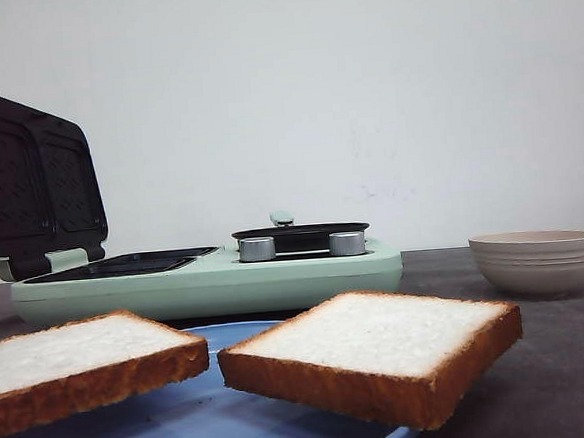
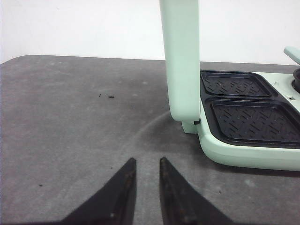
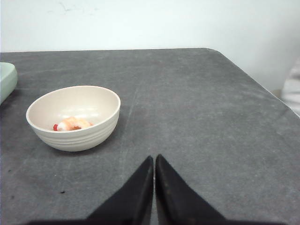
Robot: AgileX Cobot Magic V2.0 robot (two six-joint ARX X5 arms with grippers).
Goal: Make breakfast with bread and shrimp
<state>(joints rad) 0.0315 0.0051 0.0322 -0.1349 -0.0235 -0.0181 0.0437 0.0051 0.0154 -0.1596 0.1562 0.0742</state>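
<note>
Two thick slices of bread, one on the left and one on the right, lie on a blue plate close to the front camera. A pink shrimp rests in a cream bowl, which stands on the table ahead of my right gripper. That gripper is shut and empty. My left gripper hovers over bare table beside the mint-green sandwich maker, its fingers a little apart with nothing between them. Neither gripper shows in the front view.
The sandwich maker stands behind the plate with its lid raised, showing two black grill plates. A small black pan sits on its right half. The cream bowl is at the right. The table's edge runs beyond the bowl.
</note>
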